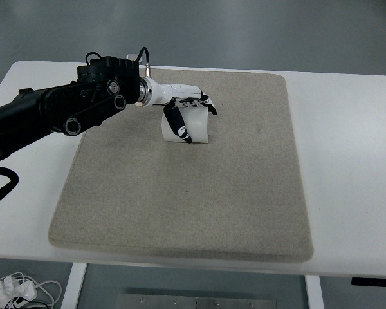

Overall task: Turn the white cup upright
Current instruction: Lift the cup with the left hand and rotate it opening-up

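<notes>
I'm looking down at a white worktop (347,167) carrying a beige felt mat (193,193). Grey floor (244,32) is showing beyond its far edge. White cables (16,290) are lying on the floor below the near-left corner.

— Any writing to read here?
— None. The cup (192,125) is plain white, with no print showing.
— The arm?
— The left arm (64,109) is black, and no label on it can be made out.
— The mat or the table?
— The mat (193,193) is bare grey, the table (347,161) plain white. No numbers or signs anywhere.
</notes>
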